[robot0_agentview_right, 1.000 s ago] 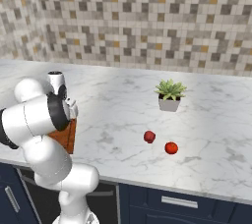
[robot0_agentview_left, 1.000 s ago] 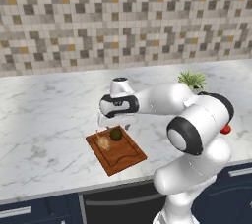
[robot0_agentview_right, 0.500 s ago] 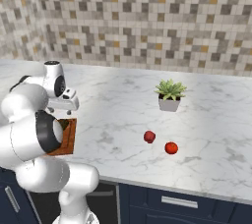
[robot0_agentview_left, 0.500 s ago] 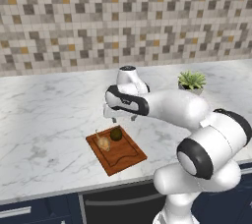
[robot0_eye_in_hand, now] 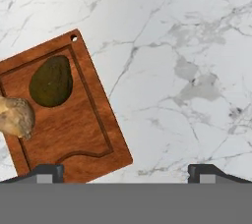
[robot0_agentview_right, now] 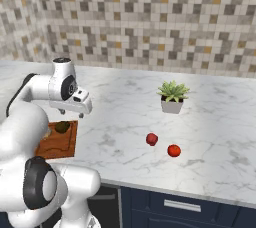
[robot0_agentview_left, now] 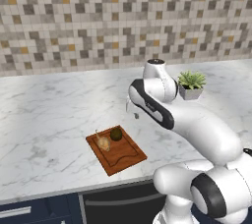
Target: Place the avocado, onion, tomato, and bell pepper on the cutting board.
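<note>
Right now, taking the cutting board [robot0_agentview_left: 117, 150] as my landmark and working left to right on the table [robot0_agentview_left: 44, 120], I see the onion [robot0_agentview_left: 103, 143] on the board's left part with the avocado [robot0_agentview_left: 116, 133] just beside it on its right, both inside the groove. My end effector [robot0_eye_in_hand: 126, 171] hangs above the table just past the board's right edge, fingertips spread wide with nothing between them. Well to the right of the board sit two red items, the darker one [robot0_agentview_right: 152, 139] and the brighter one [robot0_agentview_right: 174, 150], which I take for the bell pepper and tomato, though I cannot tell which is which. A potted plant [robot0_agentview_right: 172, 97] stands beyond them. My worry is that round produce may roll off a clumsy pinch, and a low swing back could knock the onion off.
</note>
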Available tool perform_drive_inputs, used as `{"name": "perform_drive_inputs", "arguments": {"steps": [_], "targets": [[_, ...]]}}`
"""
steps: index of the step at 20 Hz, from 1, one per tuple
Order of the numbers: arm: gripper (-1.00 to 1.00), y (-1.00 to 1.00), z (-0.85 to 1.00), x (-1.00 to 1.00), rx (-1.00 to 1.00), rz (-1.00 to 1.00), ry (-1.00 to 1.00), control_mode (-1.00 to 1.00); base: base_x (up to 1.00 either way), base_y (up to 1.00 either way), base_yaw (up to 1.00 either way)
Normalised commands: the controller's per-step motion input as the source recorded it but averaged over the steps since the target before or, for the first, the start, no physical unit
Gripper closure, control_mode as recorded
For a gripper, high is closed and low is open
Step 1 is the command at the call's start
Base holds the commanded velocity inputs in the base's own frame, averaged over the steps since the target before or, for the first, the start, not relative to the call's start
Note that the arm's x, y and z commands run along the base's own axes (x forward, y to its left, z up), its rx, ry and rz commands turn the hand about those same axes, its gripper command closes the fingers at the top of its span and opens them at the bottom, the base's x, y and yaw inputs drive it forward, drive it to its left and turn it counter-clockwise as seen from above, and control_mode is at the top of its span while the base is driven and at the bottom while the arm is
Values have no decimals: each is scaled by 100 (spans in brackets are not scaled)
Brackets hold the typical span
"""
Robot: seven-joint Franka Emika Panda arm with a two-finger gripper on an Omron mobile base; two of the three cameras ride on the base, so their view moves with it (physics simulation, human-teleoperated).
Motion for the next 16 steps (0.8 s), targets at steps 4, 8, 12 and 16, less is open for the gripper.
{"name": "perform_drive_inputs", "arguments": {"steps": [4,8,12,16], "targets": [[-100,-89,20,-21,0,-7,0,-100,0,0,0],[-100,-89,3,-2,0,-4,0,-100,0,0,0],[-100,-96,0,0,0,-3,0,-100,0,0,0],[-100,-89,0,0,0,-1,0,-100,0,0,0]]}}
